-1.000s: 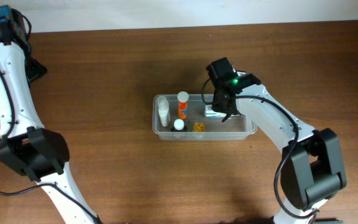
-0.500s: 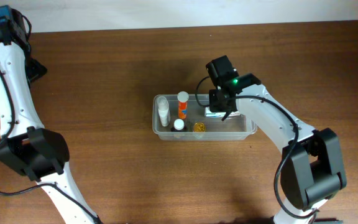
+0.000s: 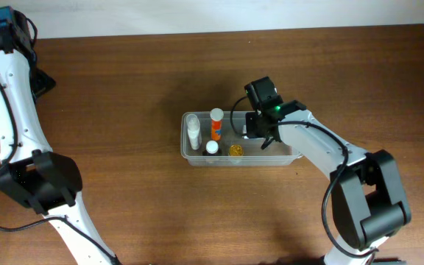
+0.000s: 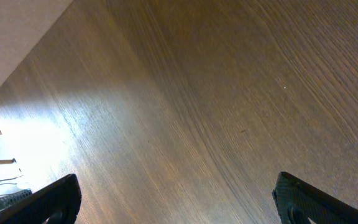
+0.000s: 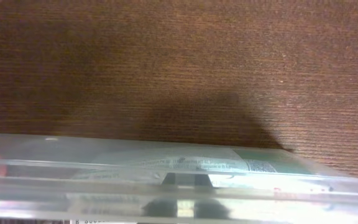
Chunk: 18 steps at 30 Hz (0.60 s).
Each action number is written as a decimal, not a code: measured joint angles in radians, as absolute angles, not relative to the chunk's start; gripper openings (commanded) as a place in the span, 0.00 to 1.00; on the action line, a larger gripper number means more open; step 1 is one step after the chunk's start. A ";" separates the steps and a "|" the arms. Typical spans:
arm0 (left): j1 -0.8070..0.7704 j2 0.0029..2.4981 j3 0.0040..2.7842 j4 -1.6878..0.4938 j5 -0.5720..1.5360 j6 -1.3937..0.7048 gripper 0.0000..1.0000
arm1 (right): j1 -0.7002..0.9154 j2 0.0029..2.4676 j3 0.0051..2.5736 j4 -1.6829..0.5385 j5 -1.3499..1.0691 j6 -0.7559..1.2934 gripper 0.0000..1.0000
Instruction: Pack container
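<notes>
Overhead view: right gripper (image 3: 254,134) is lowered inside the container (image 3: 294,156), near the tub's middle and toward its 12 o'clock wall, with jaws pressed together. A white-and-green packet (image 3: 247,135) lies at the fingertips; whether it is pinched cannot be determined. The right wrist view shows the packet's printed label through the tub's translucent wall.

At the tub's 9 o'clock end stand a white bottle (image 3: 193,132) and an orange bottle (image 3: 216,126) with a white cap. A small white-capped bottle (image 3: 211,147) and a yellow item (image 3: 235,150) sit toward the 6 o'clock wall.

The container rests on the wooden table (image 3: 124,88), just right of centre.

Left gripper (image 4: 178,198) is spread wide over bare wood at the table's 10 o'clock corner, holding nothing.
</notes>
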State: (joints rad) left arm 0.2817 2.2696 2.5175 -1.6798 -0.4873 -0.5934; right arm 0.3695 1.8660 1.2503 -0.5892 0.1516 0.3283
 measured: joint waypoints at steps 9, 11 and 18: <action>0.282 2.270 2.518 -1.680 -0.487 -0.593 0.99 | 0.369 1.848 1.246 -0.642 0.148 0.303 0.04; 0.282 2.270 2.518 -1.680 -0.487 -0.593 0.99 | 0.369 1.837 1.243 -0.665 0.147 0.302 0.04; 0.282 2.270 2.518 -1.680 -0.487 -0.594 0.99 | 0.369 1.748 1.228 -0.740 0.137 0.302 0.04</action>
State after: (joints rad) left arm 0.2817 2.2696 2.5175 -1.6798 -0.4873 -0.5938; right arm 0.3695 1.7485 1.2282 -0.7399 0.1371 0.3019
